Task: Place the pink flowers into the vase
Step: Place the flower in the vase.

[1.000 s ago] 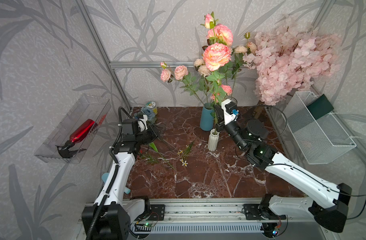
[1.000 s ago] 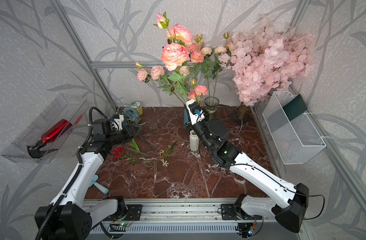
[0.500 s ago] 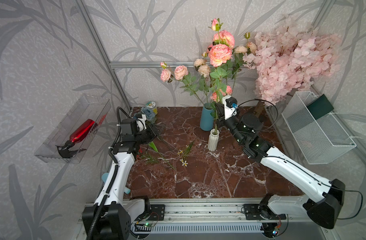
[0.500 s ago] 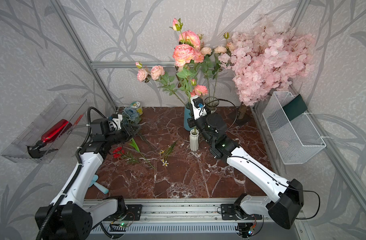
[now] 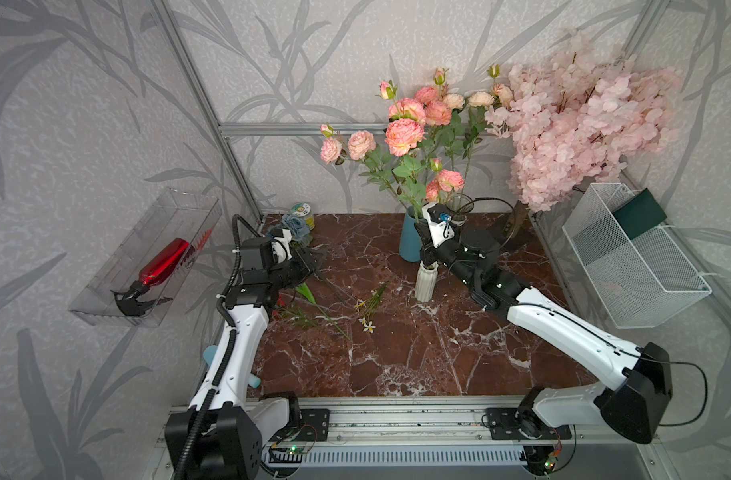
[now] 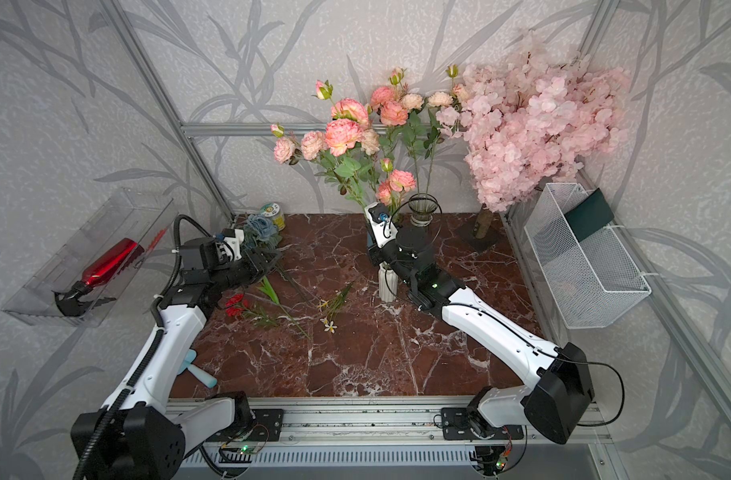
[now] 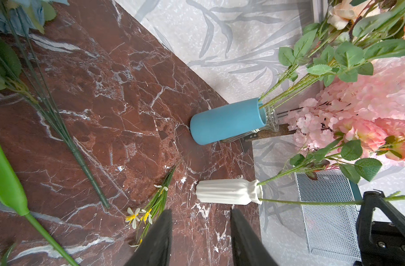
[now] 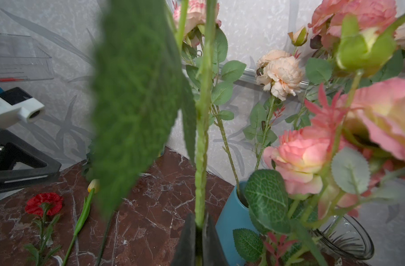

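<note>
The right gripper (image 8: 198, 226) has its jaws clamped on the thin green stem (image 8: 201, 138) of one spray of the pink flowers (image 5: 401, 135), holding it upright directly above the white vase (image 5: 425, 284) on the marble-patterned worktop (image 5: 397, 353). In the left wrist view the foot of that stem appears to sit just inside the white vase's neck, beside a second leafy stem; how deep it goes cannot be told. More pink blooms stand in a blue vase (image 5: 409, 239) just behind the white vase. Well off to the robot's left of the white vase, the left gripper (image 7: 200, 214) hovers over the worktop, jaws apart and empty, near a small yellow-flowered sprig (image 7: 159, 198) lying flat.

The danger lies in the release. The white vase is slim and looks light, while the spray is tall and heavy-headed, so a shallow stem could lever out or pull the vase over. The leaves also mingle with the blue vase's bouquet, and the arm sits close beside the white vase, so a careless retreat could drag either.
</note>
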Motion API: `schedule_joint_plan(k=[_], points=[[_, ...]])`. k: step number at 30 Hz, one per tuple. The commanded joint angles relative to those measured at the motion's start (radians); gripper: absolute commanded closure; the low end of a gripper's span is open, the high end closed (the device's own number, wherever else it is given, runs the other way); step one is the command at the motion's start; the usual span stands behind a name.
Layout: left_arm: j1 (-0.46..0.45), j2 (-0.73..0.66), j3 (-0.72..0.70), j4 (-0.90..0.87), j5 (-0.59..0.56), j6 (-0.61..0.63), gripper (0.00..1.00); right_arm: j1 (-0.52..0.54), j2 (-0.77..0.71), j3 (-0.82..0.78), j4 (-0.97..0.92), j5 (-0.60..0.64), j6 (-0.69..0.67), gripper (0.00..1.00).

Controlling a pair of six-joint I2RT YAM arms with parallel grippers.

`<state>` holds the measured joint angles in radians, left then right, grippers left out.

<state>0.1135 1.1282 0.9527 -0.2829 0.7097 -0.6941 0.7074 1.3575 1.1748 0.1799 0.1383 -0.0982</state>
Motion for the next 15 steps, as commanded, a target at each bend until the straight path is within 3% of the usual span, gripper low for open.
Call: schedule_joint_plan(k=[1,15], points=[[0.006,-0.010,-0.009,0.028,0.024,-0.010,0.57,-0.005,0.012,-0.001,-0.057,0.002,-0.028,1.00],[0.009,-0.017,-0.014,0.037,0.035,-0.015,0.57,-0.020,0.067,0.010,-0.163,0.091,-0.035,1.00]])
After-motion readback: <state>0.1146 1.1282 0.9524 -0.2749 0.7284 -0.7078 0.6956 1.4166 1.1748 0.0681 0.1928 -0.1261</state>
